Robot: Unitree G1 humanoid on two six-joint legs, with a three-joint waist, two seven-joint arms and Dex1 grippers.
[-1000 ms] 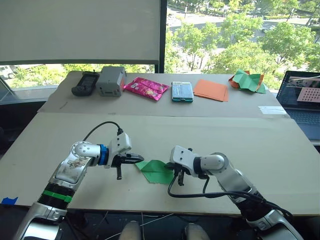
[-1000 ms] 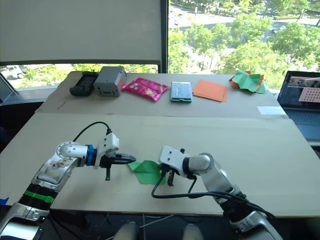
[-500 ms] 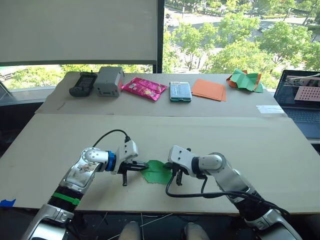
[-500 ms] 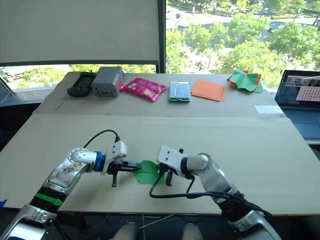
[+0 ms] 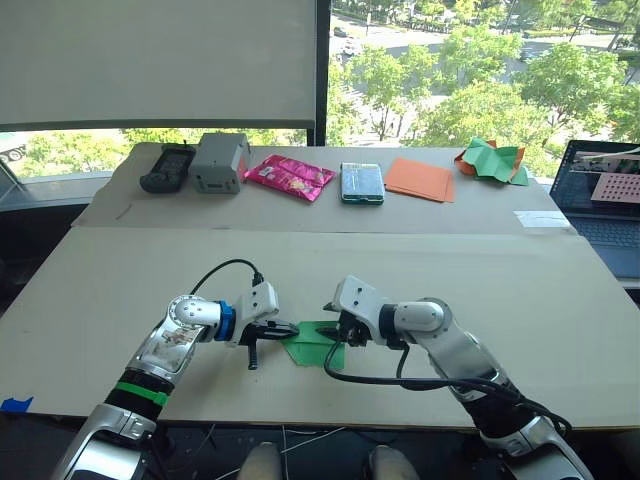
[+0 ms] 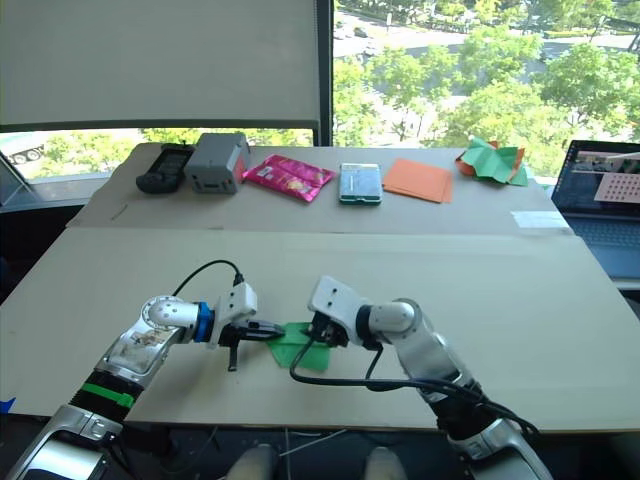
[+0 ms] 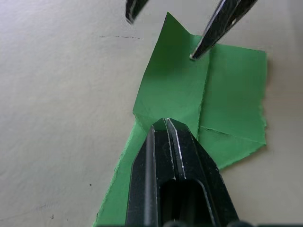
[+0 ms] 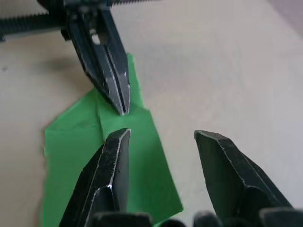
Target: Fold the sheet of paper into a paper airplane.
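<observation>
Where it lies flat near the bench (image 5: 120, 290) front edge, the sheet of paper (image 5: 314, 344) is bright green, creased, partly folded, with a ragged margin. Left tool (image 5: 288, 328): fingers closed, tips on the paper. Right tool (image 8: 163, 137): fingers spread, holding nothing, over the sheet. Bare bench surrounds.

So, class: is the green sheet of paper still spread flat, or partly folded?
Partly folded. The sheet of paper shows overlapping flaps and crease lines; the left tool presses on it.
</observation>
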